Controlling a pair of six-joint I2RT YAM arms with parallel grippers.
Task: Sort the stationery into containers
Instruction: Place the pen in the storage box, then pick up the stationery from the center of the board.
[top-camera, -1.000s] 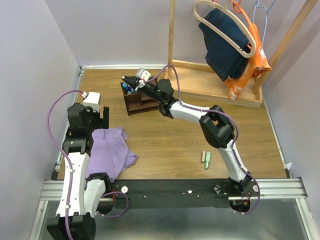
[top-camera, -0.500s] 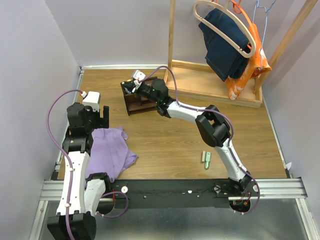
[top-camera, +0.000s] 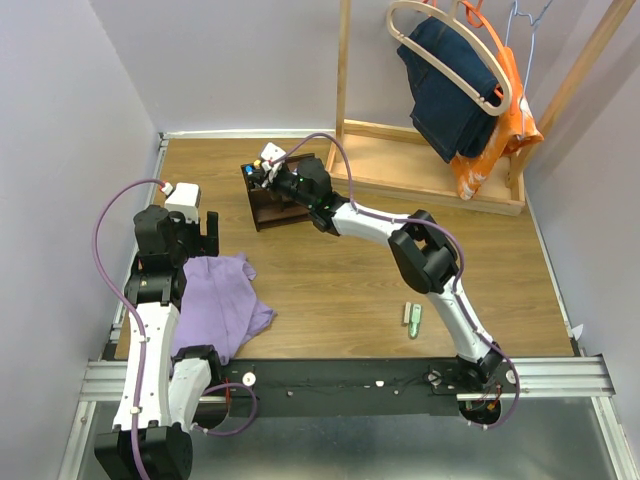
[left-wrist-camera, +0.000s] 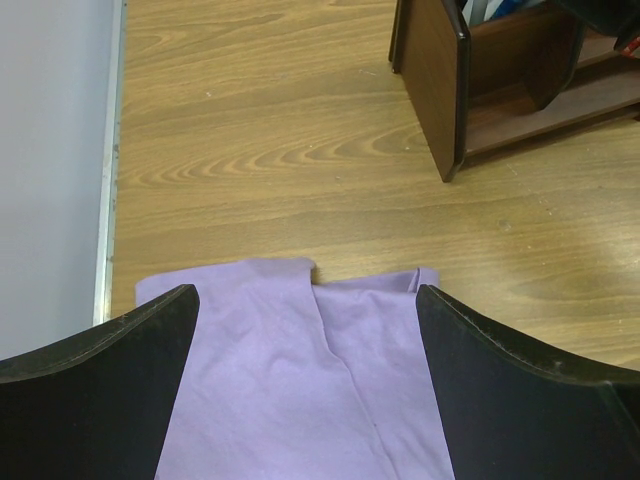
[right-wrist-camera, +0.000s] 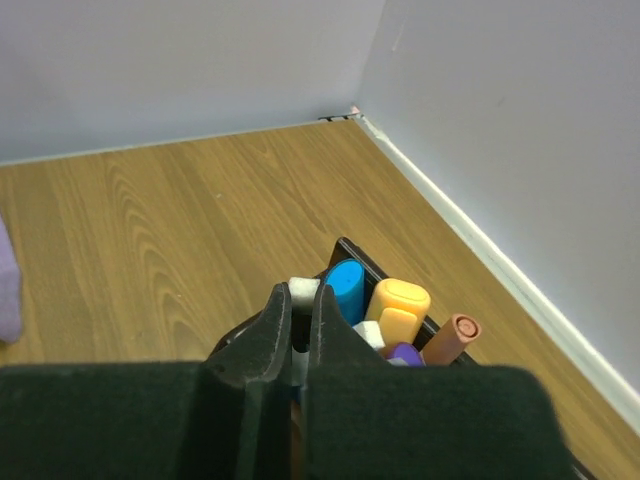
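Observation:
The dark brown organiser (top-camera: 277, 200) stands at the back left of the table. My right gripper (top-camera: 266, 173) hangs over its left end, shut with nothing between the fingers (right-wrist-camera: 270, 330). Just beyond the jaws, the end compartment (right-wrist-camera: 362, 258) holds a blue marker (right-wrist-camera: 345, 284), a yellow highlighter (right-wrist-camera: 397, 300), a brown-capped pen (right-wrist-camera: 453, 336) and a purple one (right-wrist-camera: 404, 352). A pale green piece (top-camera: 412, 320) lies on the table near the right arm's base. My left gripper (top-camera: 205, 236) (left-wrist-camera: 305, 295) is open, with nothing between its jaws.
A purple cloth (top-camera: 224, 303) (left-wrist-camera: 300, 390) lies under the left gripper. The organiser's side wall (left-wrist-camera: 447, 95) shows at the upper right of the left wrist view. A light wooden rack base (top-camera: 430, 172) with hung clothes (top-camera: 455, 85) fills the back right. Walls close the back and left.
The right arm has come down toward the organiser's end compartment, still shut. The left arm has not moved.

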